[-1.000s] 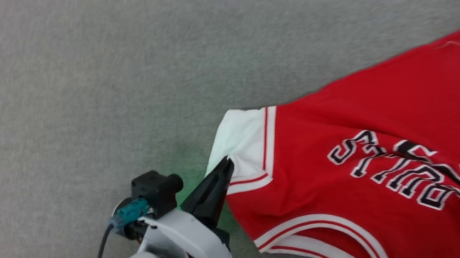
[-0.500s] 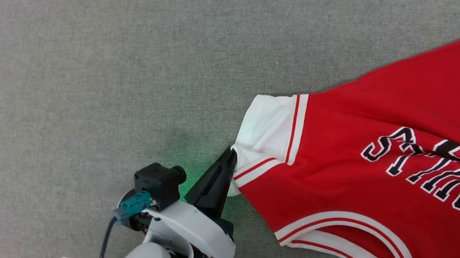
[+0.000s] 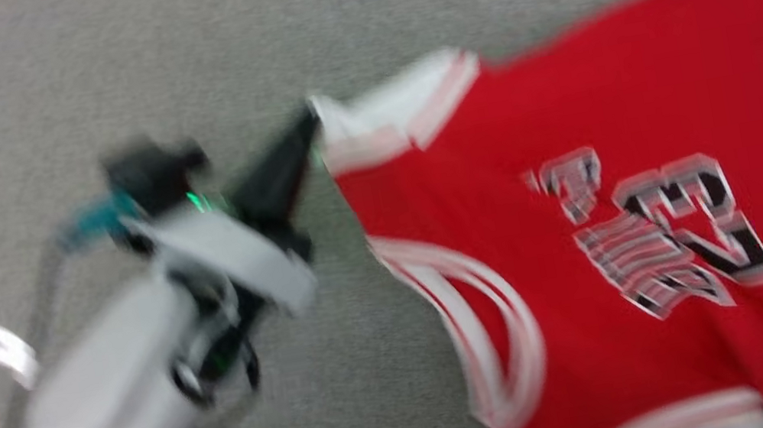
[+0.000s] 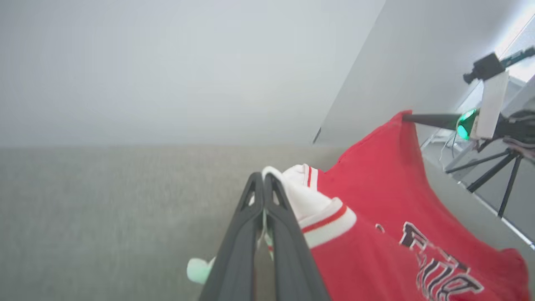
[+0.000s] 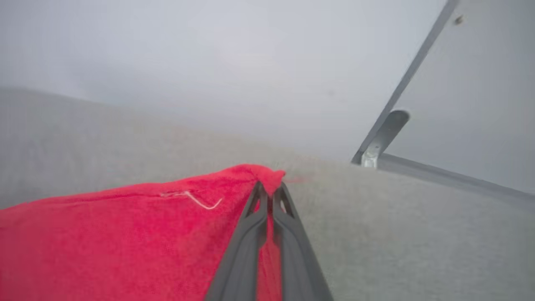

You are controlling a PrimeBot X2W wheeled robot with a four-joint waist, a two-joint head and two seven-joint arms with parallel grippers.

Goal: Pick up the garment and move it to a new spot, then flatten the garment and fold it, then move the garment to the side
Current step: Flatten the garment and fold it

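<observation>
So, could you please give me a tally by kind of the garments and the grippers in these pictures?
Garments: 1 (the garment, red with white trim)
Grippers: 2 (left gripper and right gripper, each shut on the garment)
Total: 3

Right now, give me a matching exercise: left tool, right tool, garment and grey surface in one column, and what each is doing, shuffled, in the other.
1. left tool
2. right tool
3. garment
4. grey surface

A. gripped at two ends
B. shut on a plain red corner
C. spread beneath the cloth
D. shut on white striped trim

Pairs: 1-D, 2-B, 3-A, 4-C.
</observation>
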